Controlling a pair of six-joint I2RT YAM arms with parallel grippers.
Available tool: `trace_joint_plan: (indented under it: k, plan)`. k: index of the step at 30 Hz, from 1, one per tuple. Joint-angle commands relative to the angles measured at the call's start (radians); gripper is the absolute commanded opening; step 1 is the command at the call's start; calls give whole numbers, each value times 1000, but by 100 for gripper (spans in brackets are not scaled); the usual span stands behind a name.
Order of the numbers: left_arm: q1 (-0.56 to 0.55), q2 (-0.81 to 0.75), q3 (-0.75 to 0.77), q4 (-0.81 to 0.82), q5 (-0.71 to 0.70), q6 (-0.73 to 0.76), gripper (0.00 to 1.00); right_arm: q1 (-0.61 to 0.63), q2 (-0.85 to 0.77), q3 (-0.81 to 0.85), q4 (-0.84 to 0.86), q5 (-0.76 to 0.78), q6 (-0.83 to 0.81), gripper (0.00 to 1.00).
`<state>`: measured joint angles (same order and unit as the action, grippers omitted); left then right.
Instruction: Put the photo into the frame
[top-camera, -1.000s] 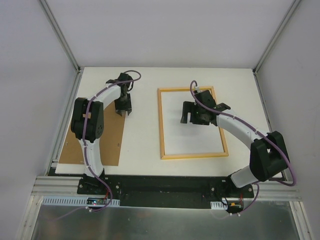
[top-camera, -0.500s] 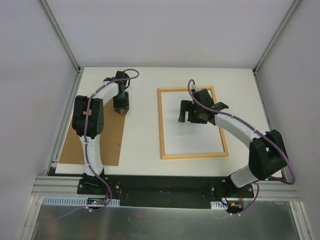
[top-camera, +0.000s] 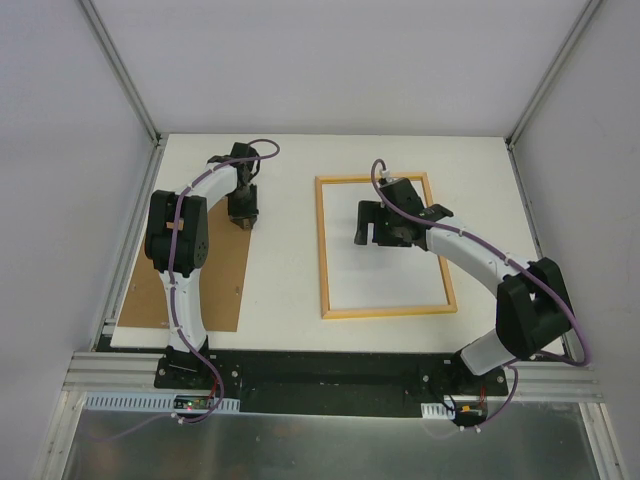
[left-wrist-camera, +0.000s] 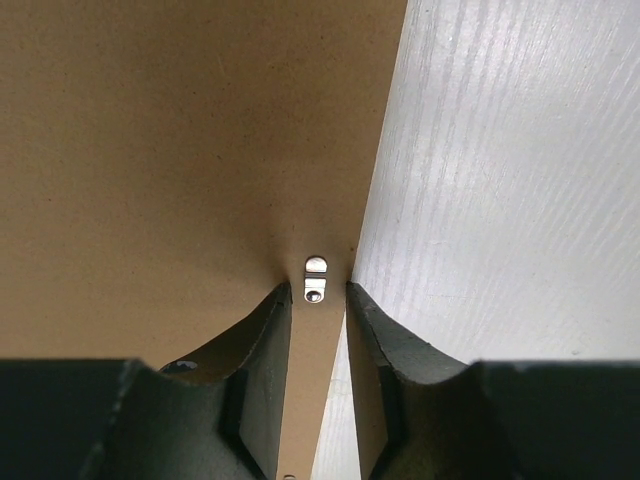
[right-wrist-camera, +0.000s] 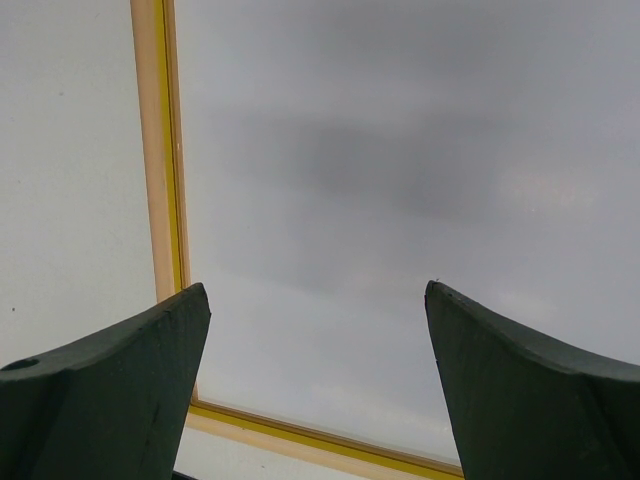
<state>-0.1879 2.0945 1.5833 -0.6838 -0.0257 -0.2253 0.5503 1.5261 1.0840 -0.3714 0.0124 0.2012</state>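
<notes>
My left claw (left-wrist-camera: 318, 296) has dark, matt plastic fingers (left-wrist-camera: 258, 370), faintly grainy. Under it the board (left-wrist-camera: 150, 150) is brown fibreboard, matt and finely speckled. A small tab (left-wrist-camera: 315, 277) on it is bright, polished metal. The table (left-wrist-camera: 500, 180) is white, with fine straight streaks like brushed grain. My right claw (right-wrist-camera: 315, 330) is the same dull dark plastic. The frame (right-wrist-camera: 150, 170) shows pale bare wood, matt, with a yellow painted strip along its inner edge. What it encloses looks smooth and pale; glass or paper, I cannot tell. My left arm (top-camera: 183, 300) and right arm (top-camera: 470, 255) wear smooth white plastic shells.
</notes>
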Motion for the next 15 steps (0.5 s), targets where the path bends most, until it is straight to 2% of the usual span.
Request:
trace_joint_plan:
  k: [1, 15]
  plan:
    - [7, 24, 15, 13, 24, 11, 26, 13, 8, 39, 6, 20, 12, 91]
    - [5, 36, 24, 20, 61, 17, 11, 33, 29, 50, 8, 24, 9, 91]
